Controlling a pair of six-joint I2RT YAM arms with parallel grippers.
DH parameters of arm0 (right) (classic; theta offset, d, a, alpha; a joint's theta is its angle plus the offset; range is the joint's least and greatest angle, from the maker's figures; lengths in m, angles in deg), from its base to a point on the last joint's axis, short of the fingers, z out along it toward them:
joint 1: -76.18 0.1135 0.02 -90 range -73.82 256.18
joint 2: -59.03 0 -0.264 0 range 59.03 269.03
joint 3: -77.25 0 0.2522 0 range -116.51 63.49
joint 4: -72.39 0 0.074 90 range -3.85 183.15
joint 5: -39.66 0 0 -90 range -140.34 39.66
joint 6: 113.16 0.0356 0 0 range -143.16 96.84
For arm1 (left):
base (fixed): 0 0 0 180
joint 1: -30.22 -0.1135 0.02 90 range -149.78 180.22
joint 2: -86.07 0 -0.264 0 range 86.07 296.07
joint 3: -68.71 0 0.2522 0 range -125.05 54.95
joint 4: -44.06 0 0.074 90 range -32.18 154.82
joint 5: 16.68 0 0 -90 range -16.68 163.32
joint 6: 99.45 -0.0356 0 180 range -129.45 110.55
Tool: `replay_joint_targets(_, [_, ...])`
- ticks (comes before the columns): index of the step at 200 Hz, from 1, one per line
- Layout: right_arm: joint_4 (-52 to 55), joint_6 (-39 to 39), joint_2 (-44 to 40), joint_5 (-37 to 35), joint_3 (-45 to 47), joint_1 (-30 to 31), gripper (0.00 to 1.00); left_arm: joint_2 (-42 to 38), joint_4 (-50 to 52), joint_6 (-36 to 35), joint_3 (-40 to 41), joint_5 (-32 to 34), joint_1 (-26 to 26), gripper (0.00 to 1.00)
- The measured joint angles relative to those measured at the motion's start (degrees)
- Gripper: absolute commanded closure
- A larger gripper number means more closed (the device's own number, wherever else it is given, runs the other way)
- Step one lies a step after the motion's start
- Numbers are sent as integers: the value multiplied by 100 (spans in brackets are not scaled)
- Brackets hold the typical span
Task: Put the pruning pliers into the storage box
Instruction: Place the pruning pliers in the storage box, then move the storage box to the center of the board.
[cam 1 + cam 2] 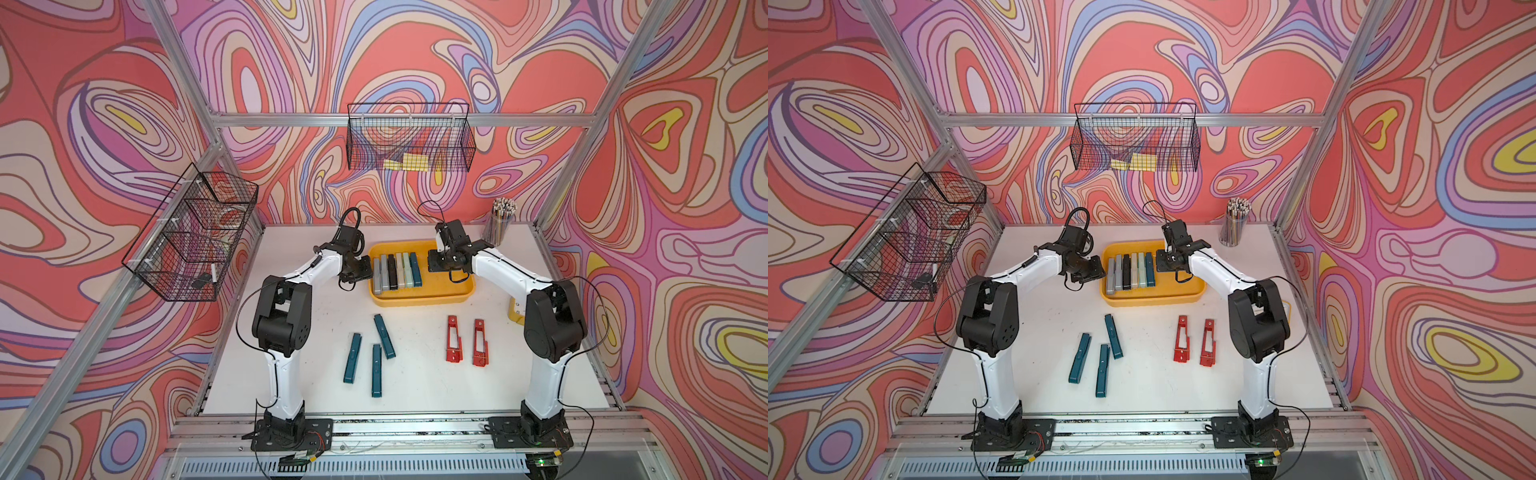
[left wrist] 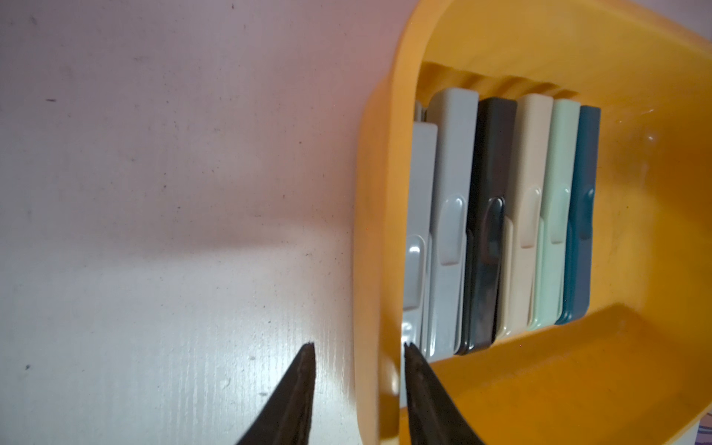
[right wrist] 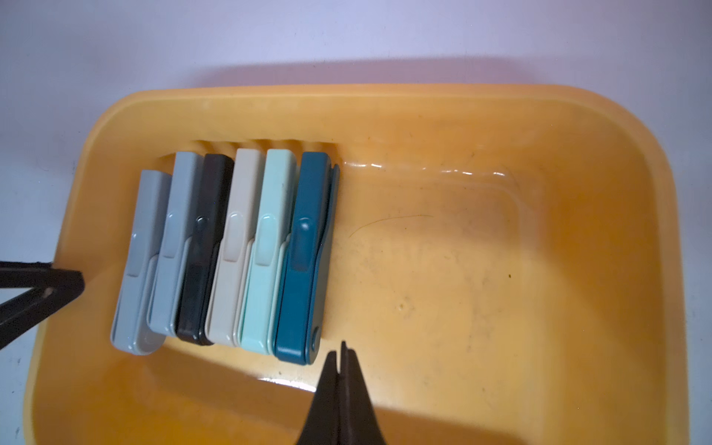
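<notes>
On white table (image 1: pixel 419 390), storage box (image 1: pixel 420 302) holds six pruning pliers (image 1: pixel 397 272) parallel, front-to-back.

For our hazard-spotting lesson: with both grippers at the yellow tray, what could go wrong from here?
1. The left gripper straddles the storage box wall; closing or lifting might drag the box.
2. The shut right gripper sits near the teal pliers in the box; a nudge could knock it askew.
</notes>
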Motion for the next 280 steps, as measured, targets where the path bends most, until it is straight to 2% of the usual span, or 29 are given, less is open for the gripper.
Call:
replay_joint_targets(20, [-76,31,-243,160,291,0,85,63,52,0,-129,24,0,70])
replay_joint_targets(61, [-184,133,-555,402,968,0,81,72,87,-39,-197,74,11,75])
replay_joint_targets(151, [-267,240,-570,656,1054,0,81,177,127,-57,-332,138,72,89])
replay_joint_targets(280, [-323,271,-688,793,1091,0,81,247,404,-103,-535,540,109,91])
